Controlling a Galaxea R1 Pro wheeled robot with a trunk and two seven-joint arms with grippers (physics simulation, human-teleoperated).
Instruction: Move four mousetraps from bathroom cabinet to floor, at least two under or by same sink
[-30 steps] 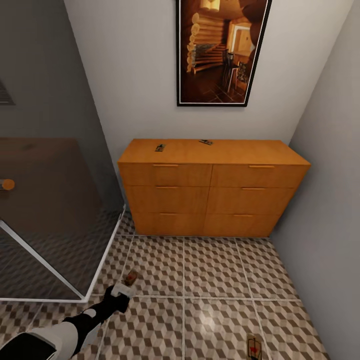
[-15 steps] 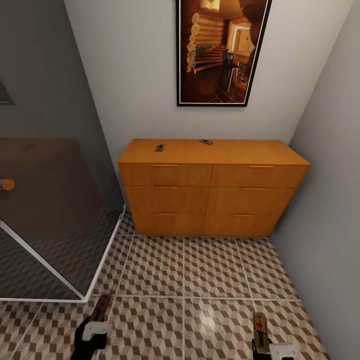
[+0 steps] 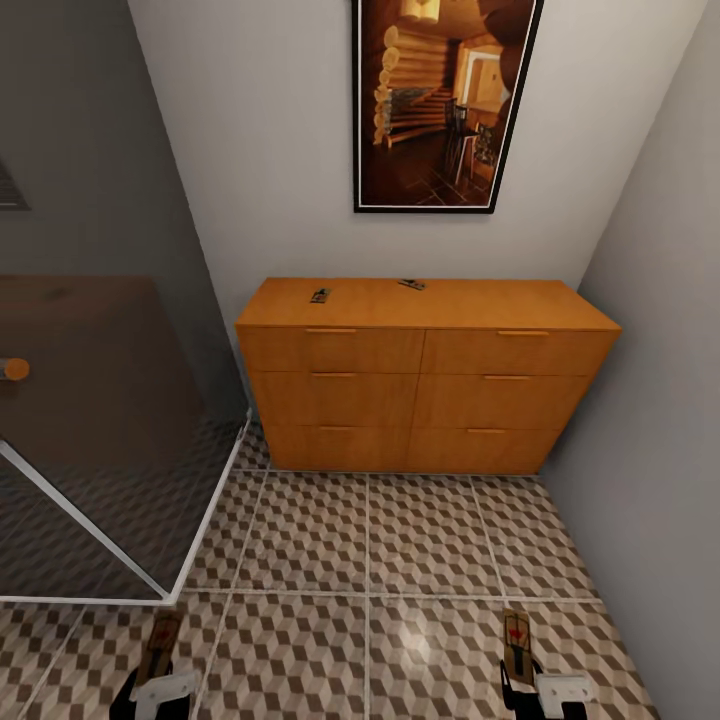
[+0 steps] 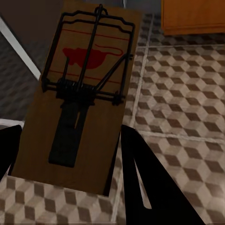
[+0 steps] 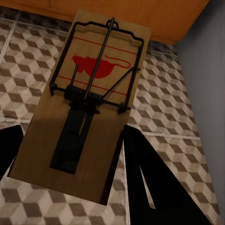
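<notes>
The orange-brown cabinet (image 3: 425, 385) stands against the far wall with its drawers shut. Two mousetraps lie on its top, one (image 3: 320, 295) towards the left and one (image 3: 411, 285) near the middle. Low in the head view, my left gripper (image 3: 158, 682) is shut on a third mousetrap (image 3: 161, 640) above the cube-patterned bathroom floor (image 3: 420, 540). The left wrist view shows that trap (image 4: 79, 98) between the black fingers (image 4: 140, 187). My right gripper (image 3: 532, 685) is shut on a fourth mousetrap (image 3: 517, 633), seen close in the right wrist view (image 5: 93, 103). The sink is out of view.
A glass shower screen with a white frame (image 3: 100, 470) takes up the left side. A grey wall (image 3: 660, 400) closes the right. A framed picture (image 3: 440, 100) hangs above the cabinet. Open tiles lie between me and the cabinet.
My left gripper has drawn back towards me and to the left with its mousetrap. My right gripper has come up into the head view with its mousetrap. The camera has not moved.
</notes>
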